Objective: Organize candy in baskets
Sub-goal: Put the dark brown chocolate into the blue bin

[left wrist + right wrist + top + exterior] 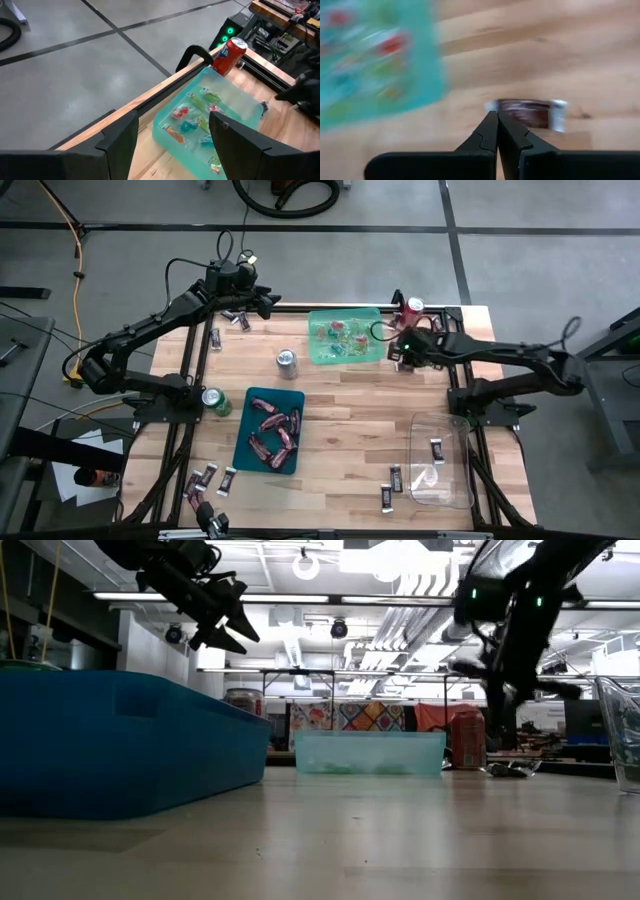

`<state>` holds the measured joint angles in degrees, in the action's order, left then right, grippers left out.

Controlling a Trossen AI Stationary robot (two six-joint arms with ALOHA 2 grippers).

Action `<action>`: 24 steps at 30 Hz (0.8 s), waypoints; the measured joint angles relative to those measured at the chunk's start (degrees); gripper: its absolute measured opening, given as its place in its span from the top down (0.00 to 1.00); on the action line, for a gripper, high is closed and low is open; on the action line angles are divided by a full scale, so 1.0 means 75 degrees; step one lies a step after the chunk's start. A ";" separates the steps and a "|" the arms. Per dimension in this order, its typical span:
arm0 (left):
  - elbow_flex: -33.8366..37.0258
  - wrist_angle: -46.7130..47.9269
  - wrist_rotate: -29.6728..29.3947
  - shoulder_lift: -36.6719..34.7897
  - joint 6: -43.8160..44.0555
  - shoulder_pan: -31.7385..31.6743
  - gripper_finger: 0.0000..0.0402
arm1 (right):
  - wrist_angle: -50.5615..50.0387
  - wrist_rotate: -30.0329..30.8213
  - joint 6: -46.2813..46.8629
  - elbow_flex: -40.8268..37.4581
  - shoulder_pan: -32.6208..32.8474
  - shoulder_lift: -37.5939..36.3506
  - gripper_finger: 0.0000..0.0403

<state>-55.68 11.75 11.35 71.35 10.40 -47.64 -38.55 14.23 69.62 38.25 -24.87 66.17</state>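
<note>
The right gripper (497, 117), fully closed and empty, is poised over a brown candy bar (530, 114) just beside the light green basket (318, 352). Reopening is needed before pickup. The left gripper (172, 132) is parked open, empty, to the left of that basket.

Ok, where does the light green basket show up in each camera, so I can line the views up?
High view: the light green basket sits at the table's far edge, right of centre.
Low view: it shows at centre, behind the teal basket.
Left wrist view: lower right, candy inside.
Right wrist view: upper left, blurred.
Shared landmark: the red can beside it; not in the right wrist view.
</note>
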 joint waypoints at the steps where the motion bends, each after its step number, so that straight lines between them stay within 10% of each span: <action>1: 0.0000 0.0001 0.0000 0.0000 0.0000 0.0000 0.43 | 0.0022 -0.0290 -0.0691 0.0111 -0.0064 -0.0159 1.00; 12: 0.0000 0.0003 0.0000 0.0000 0.0004 0.0001 0.43 | -0.1271 -0.1992 -0.7795 0.1665 -0.0465 0.1012 0.66; 18: 0.0000 0.0003 0.0014 0.0000 0.0198 0.0006 0.43 | -0.2028 -0.2165 -1.0148 0.2047 -0.0465 0.2334 0.39; 24: -0.0003 0.0000 0.0017 -0.0149 0.0234 0.0009 0.43 | -0.1640 -0.1701 -1.1295 0.1681 -0.0555 0.2877 0.35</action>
<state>-55.70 11.75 11.49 70.23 12.16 -47.57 -50.85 1.47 -15.09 50.86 -29.03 87.75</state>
